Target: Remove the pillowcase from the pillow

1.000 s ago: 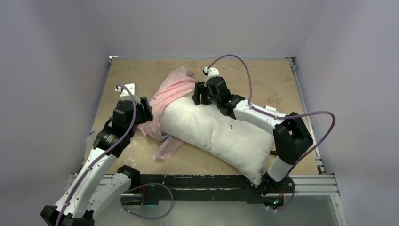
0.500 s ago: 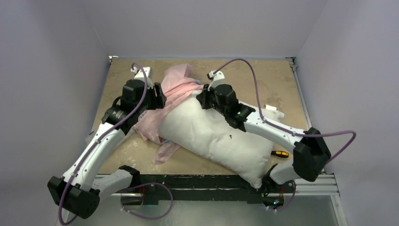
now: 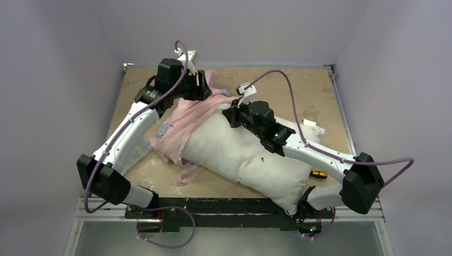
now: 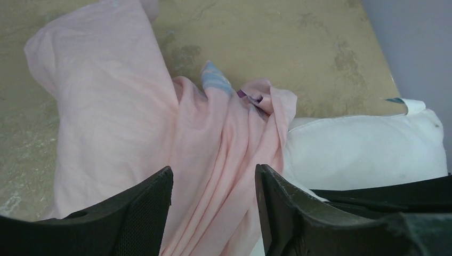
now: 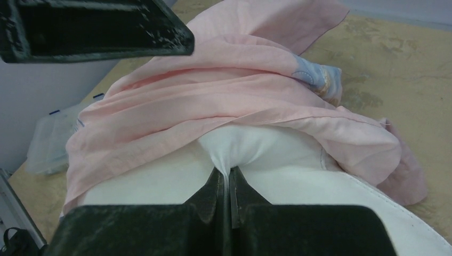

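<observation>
The pillow (image 3: 250,157) is a big plump white cushion lying slantwise across the table. The pale pink pillowcase (image 3: 184,122) is bunched over its far left end and trails onto the table. My right gripper (image 3: 233,114) is at that end, shut on a pinch of the pillow's white fabric (image 5: 228,160) just below the pillowcase's edge (image 5: 213,101). My left gripper (image 3: 206,88) hovers open over the far part of the pillowcase (image 4: 133,122), its fingers (image 4: 154,205) apart with pink folds below them and nothing gripped. In the left wrist view the pillow's corner (image 4: 362,144) shows at the right.
A clear plastic box (image 5: 48,144) lies on the table left of the pillow. A yellow and black tool (image 3: 319,174) and a white object (image 3: 312,126) lie right of the pillow, near the table's right rail (image 3: 341,112).
My right gripper has shut on the pillow's fabric. My left arm has swung from the pillowcase's near left side to above its far end, staying open. The right elbow has dropped outward to the right.
</observation>
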Controlling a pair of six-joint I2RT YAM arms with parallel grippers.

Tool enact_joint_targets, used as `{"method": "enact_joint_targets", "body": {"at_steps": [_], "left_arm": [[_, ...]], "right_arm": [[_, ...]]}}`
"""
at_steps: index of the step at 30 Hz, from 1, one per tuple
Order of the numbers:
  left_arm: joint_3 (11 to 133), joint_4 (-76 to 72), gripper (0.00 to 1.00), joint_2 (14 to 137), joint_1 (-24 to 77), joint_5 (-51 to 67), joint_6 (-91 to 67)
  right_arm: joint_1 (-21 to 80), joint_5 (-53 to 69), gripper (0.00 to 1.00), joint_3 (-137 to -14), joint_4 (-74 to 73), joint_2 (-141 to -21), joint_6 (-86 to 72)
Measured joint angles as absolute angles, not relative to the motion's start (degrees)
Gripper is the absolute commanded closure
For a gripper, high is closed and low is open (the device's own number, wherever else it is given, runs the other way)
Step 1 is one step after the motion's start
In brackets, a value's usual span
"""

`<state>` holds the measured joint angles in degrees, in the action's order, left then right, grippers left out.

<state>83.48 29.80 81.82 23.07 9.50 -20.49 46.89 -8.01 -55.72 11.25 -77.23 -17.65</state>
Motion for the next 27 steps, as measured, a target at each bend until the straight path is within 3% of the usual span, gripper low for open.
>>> {"method": "enact_joint_targets", "body": {"at_steps": [5, 7, 9, 12, 19, 27], "left_arm": [[81.6, 30.1, 0.46, 83.0, 24.5, 8.3, -18.8], [80.4, 30.1, 0.52, 83.3, 24.6, 6.4, -18.2], [79.3, 30.1, 0.63, 83.8, 24.6, 4.0, -17.8], [77.6, 30.1, 1.0, 84.8, 24.5, 1.0, -17.2], [76.3, 29.9, 1.0, 84.1, 24.9, -7.3, -16.5], [69.3, 27.1, 1.0, 71.0, 19.4, -24.7, -17.4]], "right_arm": [[48.1, -8.0, 1.0, -55.3, 12.0, -77.2, -17.4], [48.8, -8.1, 1.0, -55.3, 12.1, -77.2, -17.3], [49.6, -8.3, 1.0, -55.3, 12.0, -77.3, -17.3], [50.4, -8.5, 1.0, -55.3, 11.9, -77.2, -17.3], [50.8, -11.1, 1.0, -53.5, 9.9, -74.0, -19.6], [51.9, -21.8, 1.0, -52.8, 6.7, -62.5, -25.6]]}}
